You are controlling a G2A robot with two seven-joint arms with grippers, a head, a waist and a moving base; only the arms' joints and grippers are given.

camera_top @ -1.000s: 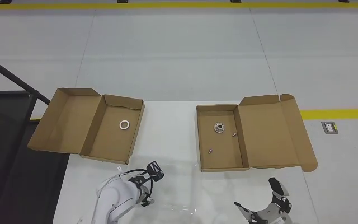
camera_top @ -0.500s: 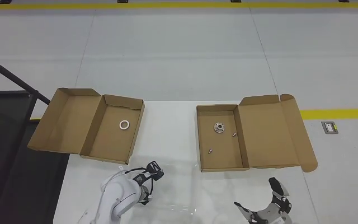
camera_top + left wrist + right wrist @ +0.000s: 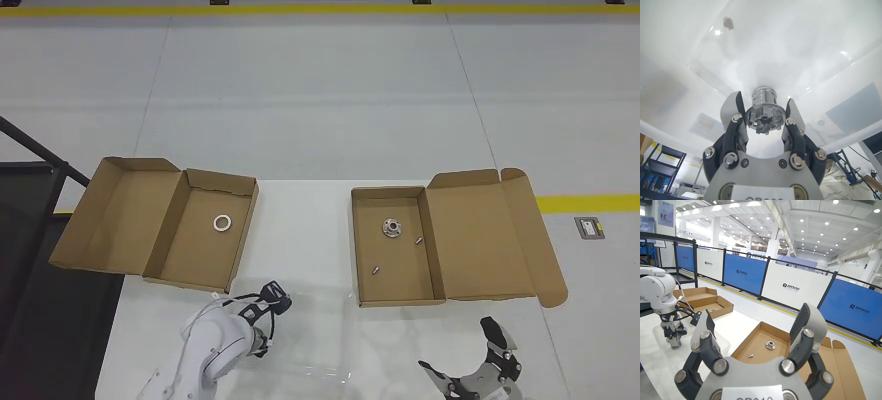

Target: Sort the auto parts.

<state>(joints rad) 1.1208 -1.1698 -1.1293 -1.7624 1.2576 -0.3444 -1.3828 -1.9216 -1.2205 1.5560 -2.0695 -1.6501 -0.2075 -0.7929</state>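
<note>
My left gripper (image 3: 764, 99) is shut on a slotted metal cylinder part (image 3: 763, 115), its pads against the wide notched flange. The part stands upright over a clear plastic tray (image 3: 772, 47). From the right wrist view, the same left gripper (image 3: 674, 339) holds the part (image 3: 676, 344) low over the tray (image 3: 657, 336). My right gripper (image 3: 756, 313) is open with nothing between its pads, near the table's front edge (image 3: 458, 348). A metal ring (image 3: 222, 222) lies in the left cardboard box (image 3: 195, 255). A flanged hub (image 3: 391, 229) and two small bolts (image 3: 375, 267) lie in the right box (image 3: 400, 275).
Both boxes have their lids folded open outward, the right lid (image 3: 490, 240) and the left lid (image 3: 110, 215). Bare white table (image 3: 300, 230) lies between the boxes. A small dark fleck (image 3: 728, 22) sits on the tray farther off.
The left arm has shifted slightly toward the left box and its gripper has narrowed around the part. The right arm has not moved.
</note>
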